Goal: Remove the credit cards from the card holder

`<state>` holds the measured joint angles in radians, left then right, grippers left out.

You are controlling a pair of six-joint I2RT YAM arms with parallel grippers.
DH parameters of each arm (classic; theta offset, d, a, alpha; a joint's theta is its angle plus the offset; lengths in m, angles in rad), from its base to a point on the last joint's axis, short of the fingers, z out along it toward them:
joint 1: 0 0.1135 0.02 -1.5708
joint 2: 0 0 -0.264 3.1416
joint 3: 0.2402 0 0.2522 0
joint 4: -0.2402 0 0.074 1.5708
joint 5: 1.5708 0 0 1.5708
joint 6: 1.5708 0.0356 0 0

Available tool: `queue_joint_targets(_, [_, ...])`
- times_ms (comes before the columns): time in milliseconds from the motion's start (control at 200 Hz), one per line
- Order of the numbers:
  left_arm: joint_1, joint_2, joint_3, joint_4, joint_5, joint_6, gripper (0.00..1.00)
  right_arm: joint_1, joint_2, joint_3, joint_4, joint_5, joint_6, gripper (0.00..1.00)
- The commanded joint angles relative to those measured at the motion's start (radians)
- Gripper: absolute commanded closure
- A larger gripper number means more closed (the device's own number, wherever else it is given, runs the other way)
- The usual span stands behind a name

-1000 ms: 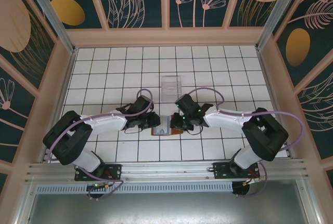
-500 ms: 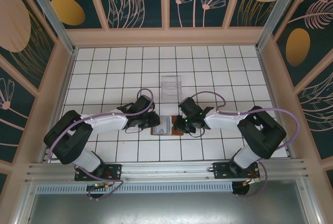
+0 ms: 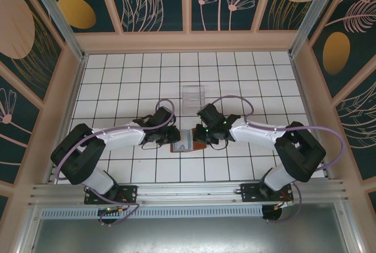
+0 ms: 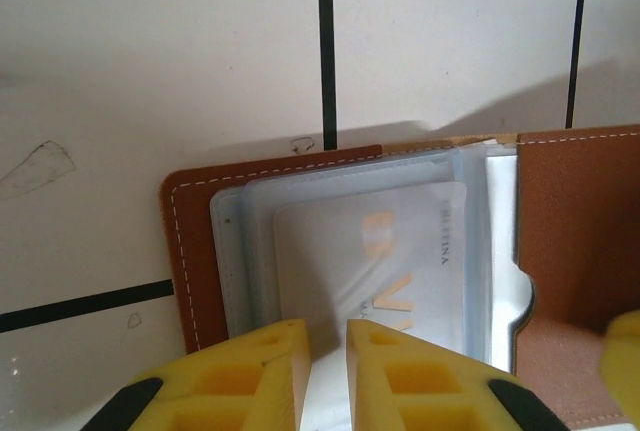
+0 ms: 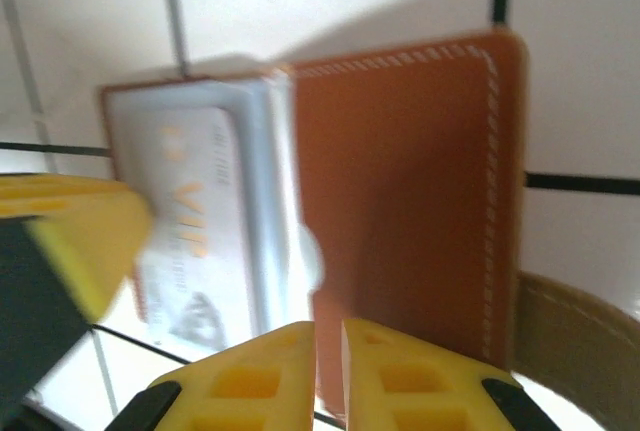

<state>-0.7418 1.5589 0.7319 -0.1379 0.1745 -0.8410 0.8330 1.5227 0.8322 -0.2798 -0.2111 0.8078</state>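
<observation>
The brown leather card holder (image 3: 183,146) lies open on the white tiled table between my two grippers. In the left wrist view its brown cover (image 4: 188,251) frames grey-blue pockets, and a pale card with orange lettering (image 4: 370,251) sits in the front pocket. My left gripper (image 4: 327,329) is shut, its yellow tips side by side over the card's near edge, gripping nothing. My right gripper (image 5: 328,329) is also shut, tips over the brown half of the holder (image 5: 400,181). The same card (image 5: 190,221) shows blurred at the left of that view. From above, the left gripper (image 3: 172,137) and right gripper (image 3: 200,137) flank the holder.
A clear acrylic stand (image 3: 193,96) stands on the tiles just behind the holder. Raised tan walls (image 3: 70,88) ring the table. The holder's strap tab (image 5: 565,336) curls out at its near right corner.
The right gripper drew back slightly right, then swung back left and up over the holder. The left arm barely shifted, and the holder stayed in place.
</observation>
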Motion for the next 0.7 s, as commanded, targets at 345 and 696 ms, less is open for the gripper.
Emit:
queue_joint_targets(345, [0.004,0.068,-0.010,-0.074,-0.038,0.034,0.80,-0.014,0.093,0.068,0.105,-0.114,-0.042,0.84])
queue_joint_targets(696, [0.005,0.067,-0.018,-0.086,-0.043,0.035,0.81,-0.032,0.160,0.020,0.190,-0.174,-0.037,0.82])
